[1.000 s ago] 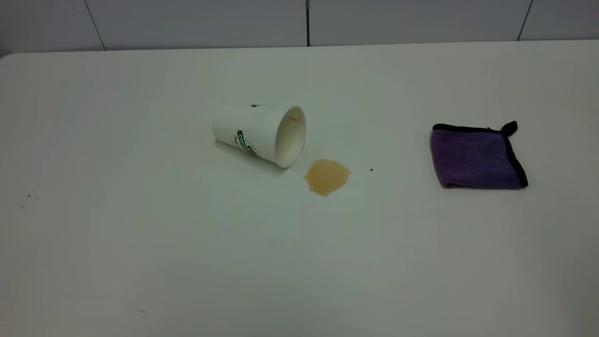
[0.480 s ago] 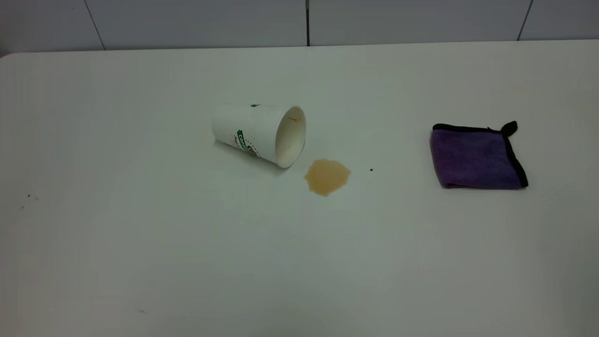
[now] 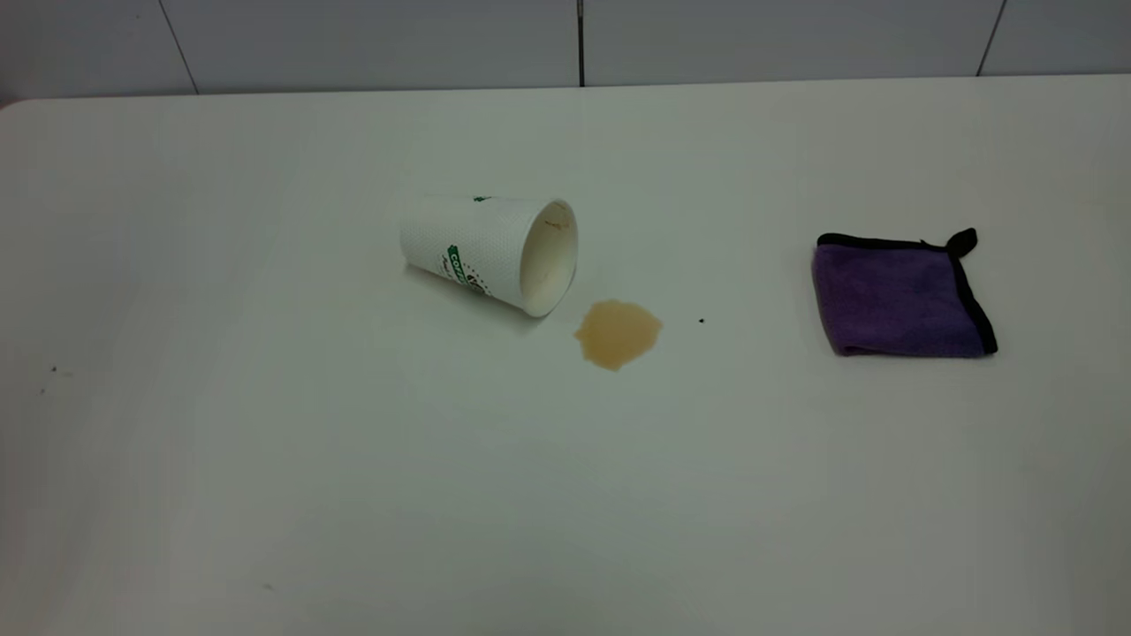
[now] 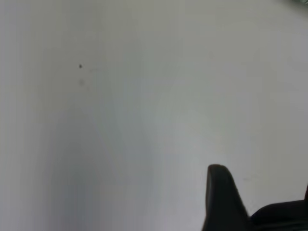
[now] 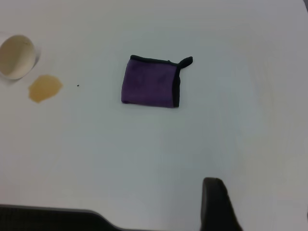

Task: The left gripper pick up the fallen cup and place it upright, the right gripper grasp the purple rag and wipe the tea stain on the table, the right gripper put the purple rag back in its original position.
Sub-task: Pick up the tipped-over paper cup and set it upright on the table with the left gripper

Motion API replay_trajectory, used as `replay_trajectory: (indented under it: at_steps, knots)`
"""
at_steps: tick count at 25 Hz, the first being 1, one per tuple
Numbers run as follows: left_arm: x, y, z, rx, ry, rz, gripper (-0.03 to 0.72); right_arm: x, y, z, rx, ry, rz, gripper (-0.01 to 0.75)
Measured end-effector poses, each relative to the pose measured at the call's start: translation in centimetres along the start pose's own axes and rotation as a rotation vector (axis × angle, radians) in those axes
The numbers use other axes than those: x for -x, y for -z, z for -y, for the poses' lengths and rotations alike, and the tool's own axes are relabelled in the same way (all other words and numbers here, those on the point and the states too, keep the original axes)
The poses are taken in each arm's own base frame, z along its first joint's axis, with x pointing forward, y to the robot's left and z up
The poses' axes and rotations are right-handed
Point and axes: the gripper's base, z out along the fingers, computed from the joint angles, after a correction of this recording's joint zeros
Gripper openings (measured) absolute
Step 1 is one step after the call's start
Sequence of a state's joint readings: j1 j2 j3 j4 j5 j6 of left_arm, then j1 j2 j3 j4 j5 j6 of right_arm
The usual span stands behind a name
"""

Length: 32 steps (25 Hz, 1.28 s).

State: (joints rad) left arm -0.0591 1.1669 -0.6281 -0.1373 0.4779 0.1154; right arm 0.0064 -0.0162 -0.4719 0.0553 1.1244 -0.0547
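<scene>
A white paper cup (image 3: 488,252) with green print lies on its side on the white table (image 3: 265,442), its mouth toward the right. A tan tea stain (image 3: 617,333) sits just in front of the mouth. A folded purple rag (image 3: 899,299) with black trim lies flat to the right. The right wrist view shows the rag (image 5: 150,82), stain (image 5: 44,88) and cup (image 5: 17,55) far from my right gripper (image 5: 260,192), which is open and empty. My left gripper (image 4: 262,180) is open and empty over bare table. Neither gripper shows in the exterior view.
A grey panelled wall (image 3: 565,40) runs behind the table's far edge. A tiny dark speck (image 3: 702,321) lies right of the stain, and faint specks (image 3: 55,369) lie near the left edge.
</scene>
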Motion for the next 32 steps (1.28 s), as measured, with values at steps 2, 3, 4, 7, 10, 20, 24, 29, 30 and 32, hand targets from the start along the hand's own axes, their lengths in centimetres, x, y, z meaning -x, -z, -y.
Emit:
replay_trajectory:
  at_steps: [2,3,4,7,10,20,24,29,30,32]
  knots:
    - [1.5,-0.9,0.9,-0.024,-0.037,-0.012,0.442,0.0,0.0,0.0,0.000,0.000,0.000,0.480]
    - [2.1,-1.6,1.6,-0.037,-0.059,-0.019,0.442,0.0,0.0,0.0,0.000,-0.001,0.000,0.480]
    - [2.7,-2.2,2.2,-0.049,-0.078,-0.025,0.442,0.0,0.0,0.0,0.000,-0.001,0.000,0.480]
    - [4.3,-4.1,4.4,-0.084,-0.144,-0.030,0.442,0.0,0.0,0.0,0.000,-0.001,0.000,0.480]
    - [5.4,-6.3,6.9,-0.118,-0.202,-0.061,0.442,0.0,0.0,0.0,0.000,-0.001,0.000,0.480]
    - [7.8,-13.2,17.2,-0.175,-0.417,-0.178,0.442,0.0,0.0,0.0,0.000,-0.001,0.000,0.480]
    - [8.7,-15.8,20.5,-0.056,-0.486,-0.188,0.442,0.0,0.0,0.0,0.000,-0.001,0.000,0.480]
    - [9.9,-18.7,23.8,0.178,-0.550,-0.094,0.442,0.0,0.0,0.0,0.000,-0.001,0.000,0.480]
    - [10.0,-19.1,24.5,0.216,-0.555,-0.070,0.442,0.0,0.0,0.0,0.000,-0.001,0.000,0.480]
    - [9.8,-20.5,25.6,0.275,-0.569,-0.042,0.442,0.0,0.0,0.0,0.000,-0.001,0.000,0.480]
